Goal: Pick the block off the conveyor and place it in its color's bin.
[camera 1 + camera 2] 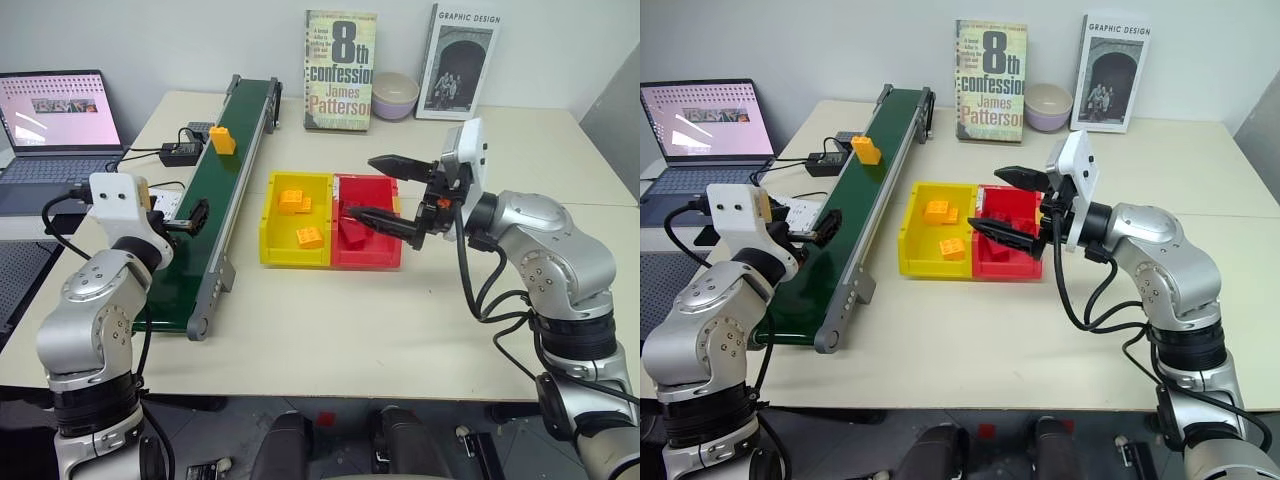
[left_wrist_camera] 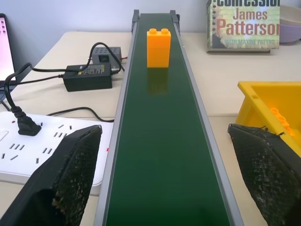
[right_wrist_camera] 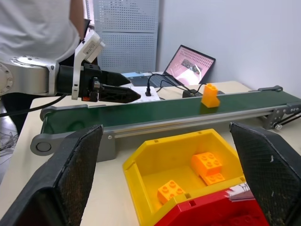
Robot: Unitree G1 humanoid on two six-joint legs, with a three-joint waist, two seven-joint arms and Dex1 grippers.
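The orange-yellow block [image 1: 222, 140] stands upright on the dark green conveyor [image 1: 215, 220], toward its far end. My left gripper [image 1: 197, 215] hovers level over the near half of the belt, pointing along it at the block [image 2: 158, 48]. It is open and holds nothing. The yellow bin [image 1: 268, 225] sits right of the conveyor and holds a few orange bricks. My right gripper [image 1: 360, 187] is open and empty. It hangs above the red bin [image 1: 365, 255], pointing left toward the conveyor [image 3: 155, 115].
A laptop [image 1: 55, 125] stands at the far left. A white power strip [image 2: 28, 150] and black adapter [image 1: 180, 152] with cables lie left of the belt. Two books [image 1: 340, 70] and a bowl [image 1: 395, 95] line the back. A person [image 3: 37, 28] stands by my left arm.
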